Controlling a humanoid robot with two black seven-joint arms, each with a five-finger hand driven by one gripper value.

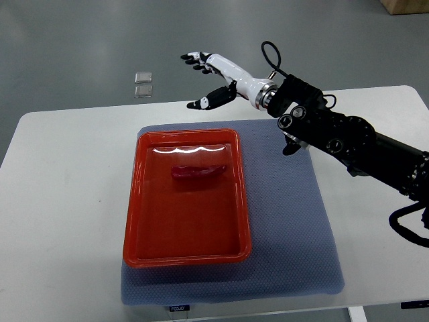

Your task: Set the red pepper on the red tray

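- While the red pepper (196,171) lies inside the red tray (188,255), toward its far end and roughly centred between the side walls, the right hand (209,79) hangs beyond the tray's far rim with its fingers spread and nothing in them.
- The right arm (348,144) crosses in from the right edge, its dark forearm passing over the far right corner of the blue mat (295,235) that the tray rests on.
- The tray holds only the pepper; the rest of its glossy floor is bare, and the placement looks finished.
- The left arm is not in view.
- Risk one, as a judgement: if the arm pulls back low on its way right, the forearm or cable loop could clip the tray's far right corner and slide it across the mat.
- Risk two: a jolt to the tray could send the pepper skidding over that smooth floor, though the raised walls should keep it in.
- Two small clear squares (143,84) lie on the grey floor beyond the white table (67,201), left of the hand and well apart from the work.
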